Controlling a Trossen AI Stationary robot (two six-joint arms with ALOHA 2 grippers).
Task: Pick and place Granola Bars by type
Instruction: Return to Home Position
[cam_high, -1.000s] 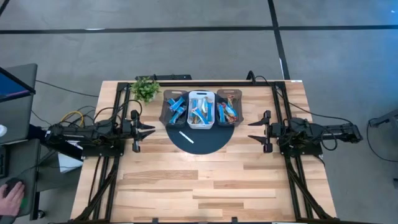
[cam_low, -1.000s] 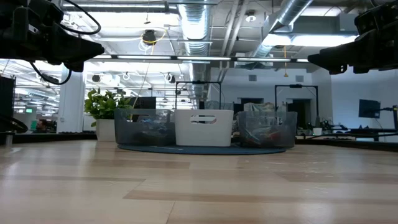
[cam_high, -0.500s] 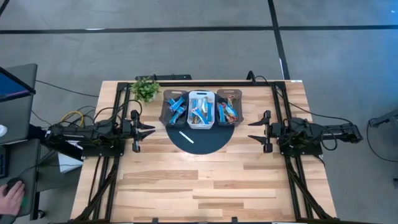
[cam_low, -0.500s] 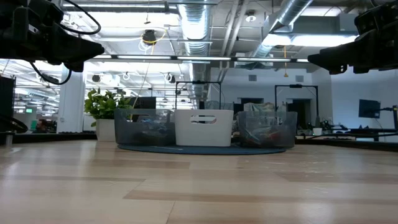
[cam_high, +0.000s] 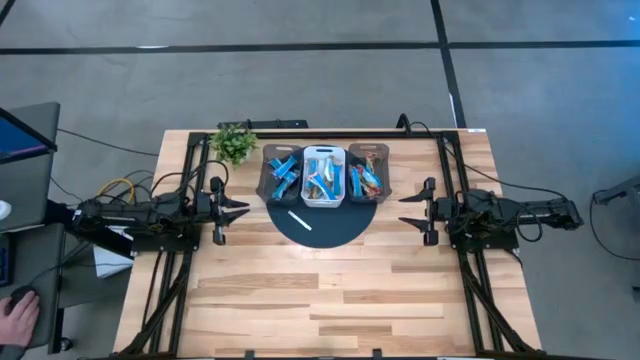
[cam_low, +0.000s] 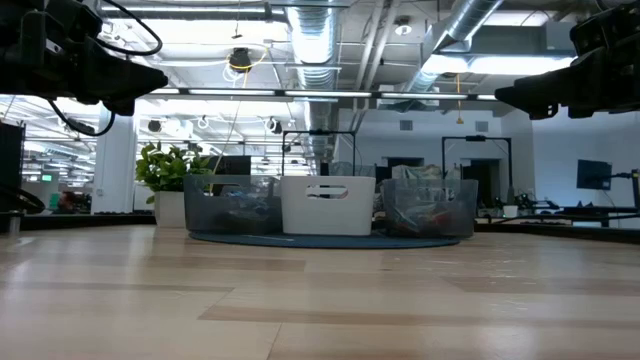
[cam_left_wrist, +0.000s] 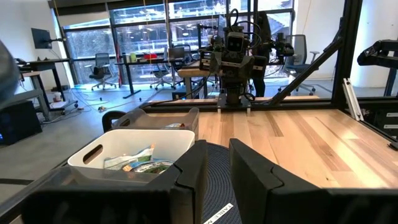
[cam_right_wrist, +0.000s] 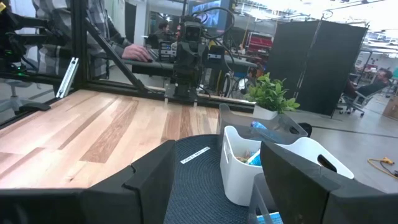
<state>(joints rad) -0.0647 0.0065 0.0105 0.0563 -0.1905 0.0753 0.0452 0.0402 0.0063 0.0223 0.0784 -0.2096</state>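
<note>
The granola bars lie in three bins at the table's far middle, standing on a round dark mat (cam_high: 335, 228). Blue bars fill the left dark bin (cam_high: 283, 172). Mixed silver-teal and blue bars are in the middle white bin (cam_high: 323, 180). Orange-red and blue bars sit in the right dark bin (cam_high: 366, 178). A thin white label (cam_high: 300, 220) lies on the mat. My left gripper (cam_high: 240, 208) hovers open left of the mat, above the table. My right gripper (cam_high: 408, 210) hovers open right of it. Each wrist view looks across the mat to the opposite arm.
A small potted plant (cam_high: 234, 142) stands at the far edge, left of the bins. Black frame rails run along both sides of the table. The wooden near half (cam_high: 320, 290) lies bare. A person's hand (cam_high: 14, 312) rests on a desk beyond the left edge.
</note>
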